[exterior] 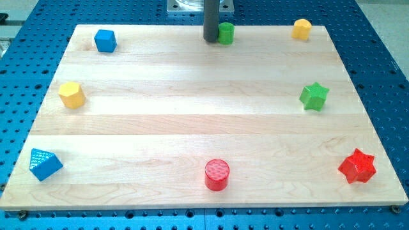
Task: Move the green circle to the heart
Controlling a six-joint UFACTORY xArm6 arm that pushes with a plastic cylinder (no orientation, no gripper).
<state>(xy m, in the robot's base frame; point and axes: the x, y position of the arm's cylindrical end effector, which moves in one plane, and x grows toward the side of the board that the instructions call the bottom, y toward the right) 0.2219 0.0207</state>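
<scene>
The green circle (225,32) is a small green cylinder at the view's top centre, near the board's top edge. My tip (210,40) is the lower end of the dark rod and stands right against the green circle's left side. The yellow block at the view's top right (301,29) looks like a heart, though its shape is small and hard to make out. It lies well to the right of the green circle, along the same top edge.
A blue cube (105,40) is at top left, a yellow hexagon (71,94) at left, a blue triangle (45,163) at bottom left. A red cylinder (216,174) is at bottom centre, a red star (357,167) at bottom right, a green star (314,96) at right. The wooden board (192,115) lies on a blue perforated table.
</scene>
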